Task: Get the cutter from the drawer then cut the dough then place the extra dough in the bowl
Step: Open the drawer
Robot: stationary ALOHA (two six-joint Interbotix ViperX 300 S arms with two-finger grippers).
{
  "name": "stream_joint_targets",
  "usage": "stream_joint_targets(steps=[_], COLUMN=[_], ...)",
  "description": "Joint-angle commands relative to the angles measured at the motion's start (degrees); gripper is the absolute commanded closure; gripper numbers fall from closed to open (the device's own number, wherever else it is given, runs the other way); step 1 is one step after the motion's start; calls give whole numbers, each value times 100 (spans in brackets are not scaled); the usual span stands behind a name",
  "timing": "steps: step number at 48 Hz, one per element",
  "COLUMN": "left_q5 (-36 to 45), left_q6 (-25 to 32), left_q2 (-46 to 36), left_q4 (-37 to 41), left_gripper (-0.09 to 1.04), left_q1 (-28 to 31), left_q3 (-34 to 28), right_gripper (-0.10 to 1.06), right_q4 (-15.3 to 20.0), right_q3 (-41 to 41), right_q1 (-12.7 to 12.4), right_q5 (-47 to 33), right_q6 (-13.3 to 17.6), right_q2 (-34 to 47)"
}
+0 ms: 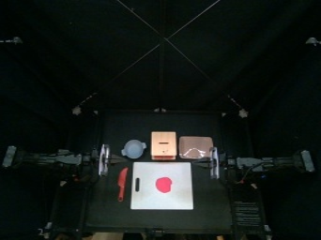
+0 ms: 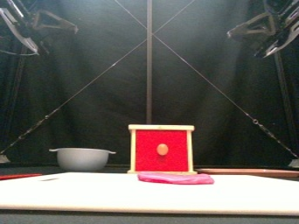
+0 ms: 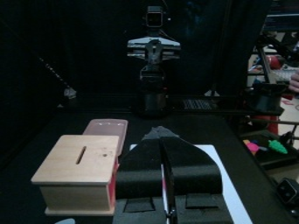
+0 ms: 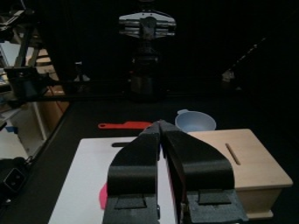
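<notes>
Jaws closed, left gripper (image 3: pixel 162 133) and right gripper (image 4: pixel 162 123) flank the wooden box (image 1: pixel 163 142), its red drawer front (image 2: pixel 162 150) facing forward.

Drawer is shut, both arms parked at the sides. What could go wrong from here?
1. Nothing visibly anchors the box; pulling its drawer may drag the whole box unless it is braced.
2. Bowl and tray flank the box closely; a bracing arm could knock either.
3. The drawer opens toward the board close in front; it may catch the board's edge.
</notes>
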Motion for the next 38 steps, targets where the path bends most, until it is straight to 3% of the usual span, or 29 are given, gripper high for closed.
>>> stream_joint_targets(steps=[1, 14, 21, 29, 38], left_q5=[-167, -562, -773, -896, -932], left_q6=[-18, -35, -167, -387, -396], left_q2=[237, 1046, 1406, 1661, 1854], left_q4=[-18, -756, -1696, -2883, -3217], left_gripper=[93, 92, 89, 77, 58], left_q1=[-9, -35, -88, -378, -615], left_q3=[-88, -97, -114, -158, -229], right_gripper=[92, 94, 94, 94, 94], right_q4=[-9, 0, 0, -18, 0], right_q3=[-105, -79, -264, -527, -949], right_q1=[-70, -545, -677, -958, -1274], right_q5=[-44, -70, -105, -105, -105], right_q6=[-9, 44, 44, 35, 44], right_q2=[70, 448, 870, 1415, 2109])
